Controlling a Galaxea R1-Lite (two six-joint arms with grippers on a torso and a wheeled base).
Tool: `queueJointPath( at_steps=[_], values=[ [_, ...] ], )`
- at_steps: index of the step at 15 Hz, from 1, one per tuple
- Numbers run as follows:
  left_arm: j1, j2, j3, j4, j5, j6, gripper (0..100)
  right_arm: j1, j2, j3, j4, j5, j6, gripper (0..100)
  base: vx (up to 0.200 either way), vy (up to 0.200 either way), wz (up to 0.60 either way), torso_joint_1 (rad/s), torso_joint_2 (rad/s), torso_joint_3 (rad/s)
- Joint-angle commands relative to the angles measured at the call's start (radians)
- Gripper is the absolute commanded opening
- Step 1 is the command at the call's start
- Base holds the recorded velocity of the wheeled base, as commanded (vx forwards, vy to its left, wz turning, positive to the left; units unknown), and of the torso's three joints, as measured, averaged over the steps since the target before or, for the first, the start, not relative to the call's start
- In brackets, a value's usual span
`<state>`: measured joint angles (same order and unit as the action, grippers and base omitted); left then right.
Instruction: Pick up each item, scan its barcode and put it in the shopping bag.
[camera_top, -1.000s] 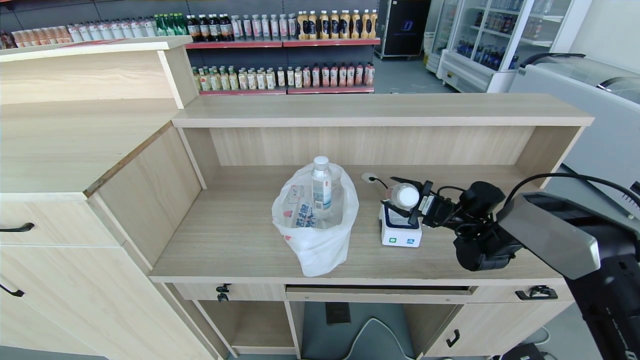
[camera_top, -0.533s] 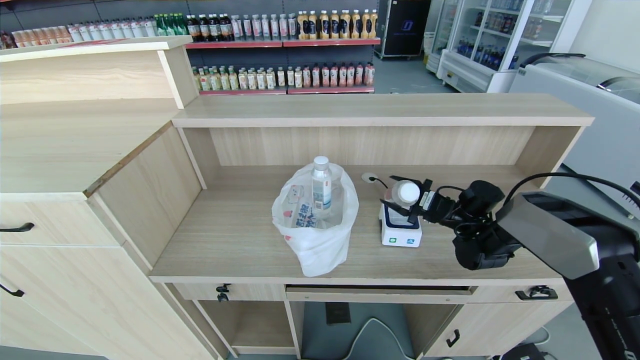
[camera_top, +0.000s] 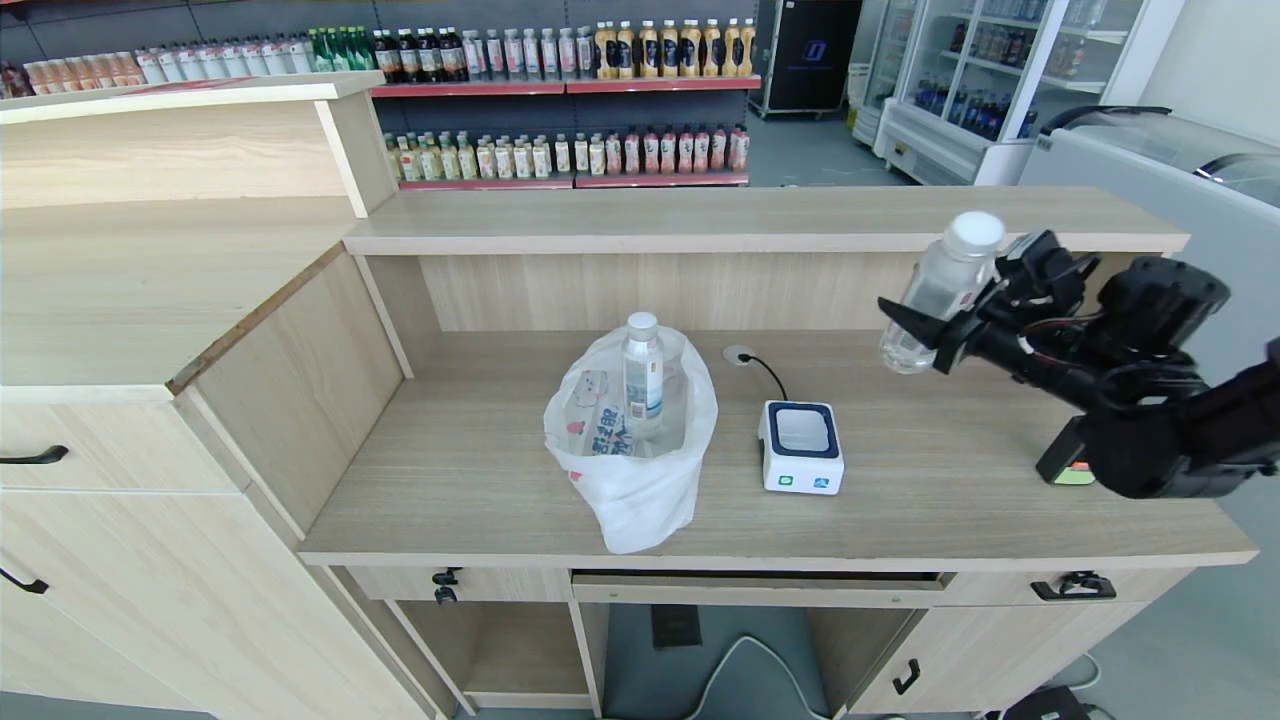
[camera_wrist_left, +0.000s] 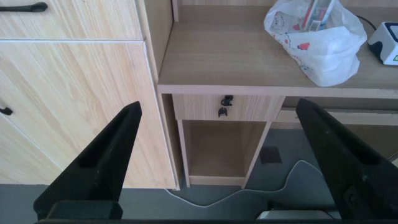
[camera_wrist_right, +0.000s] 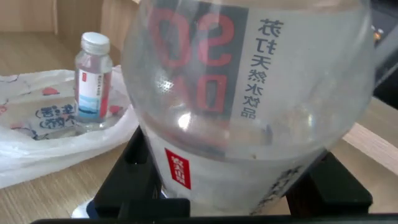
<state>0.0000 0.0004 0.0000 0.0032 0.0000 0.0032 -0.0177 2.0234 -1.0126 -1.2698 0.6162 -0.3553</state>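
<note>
My right gripper (camera_top: 948, 322) is shut on a clear water bottle (camera_top: 936, 295) with a white cap, held tilted in the air above the right part of the wooden counter (camera_top: 930, 500), well above and to the right of the white barcode scanner (camera_top: 800, 447). That bottle (camera_wrist_right: 249, 106) looms close in the right wrist view. The white shopping bag (camera_top: 630, 450) stands mid-counter, left of the scanner, with another capped bottle (camera_top: 642, 375) upright inside it. My left gripper (camera_wrist_left: 217, 168) hangs open and holding nothing, low in front of the counter's left end.
The counter's raised back shelf (camera_top: 760, 215) runs just behind the held bottle. A black cable (camera_top: 765, 372) leads from the scanner to a hole in the desktop. A tall wooden cabinet (camera_top: 150, 300) closes the left side. Drink shelves (camera_top: 560, 100) stand far behind.
My right gripper has lifted the bottle from just above the scanner, up and to the right. The scanner's face is now uncovered. Bag and left arm are unchanged.
</note>
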Motion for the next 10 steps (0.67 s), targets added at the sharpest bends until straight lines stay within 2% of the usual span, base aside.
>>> queueJointPath(
  at_steps=[1,2,4,7,8,10],
  values=[
    [0.0,0.0,0.0,0.0,0.0,0.0,100,-0.11,-0.396,0.236,0.214,-0.358,0.022,0,0.0,0.0,0.0,0.0,0.0,0.0],
    [0.0,0.0,0.0,0.0,0.0,0.0,100,-0.11,-0.43,0.266,0.214,-0.424,0.012,0,0.0,0.0,0.0,0.0,0.0,0.0],
    [0.0,0.0,0.0,0.0,0.0,0.0,100,-0.093,-0.48,0.302,0.213,-0.486,0.003,0,0.0,0.0,0.0,0.0,0.0,0.0],
    [0.0,0.0,0.0,0.0,0.0,0.0,100,-0.076,-0.488,0.31,0.178,-0.503,-0.109,0,0.0,0.0,0.0,0.0,0.0,0.0],
    [0.0,0.0,0.0,0.0,0.0,0.0,100,-0.024,-0.48,0.316,0.11,-0.513,-0.116,0,0.0,0.0,0.6,0.002,0.01,0.002],
    [0.0,0.0,0.0,0.0,0.0,0.0,100,0.082,-0.46,0.304,0.081,-0.584,-0.116,0,0.0,0.0,0.6,0.002,0.0,0.002]
  ],
)
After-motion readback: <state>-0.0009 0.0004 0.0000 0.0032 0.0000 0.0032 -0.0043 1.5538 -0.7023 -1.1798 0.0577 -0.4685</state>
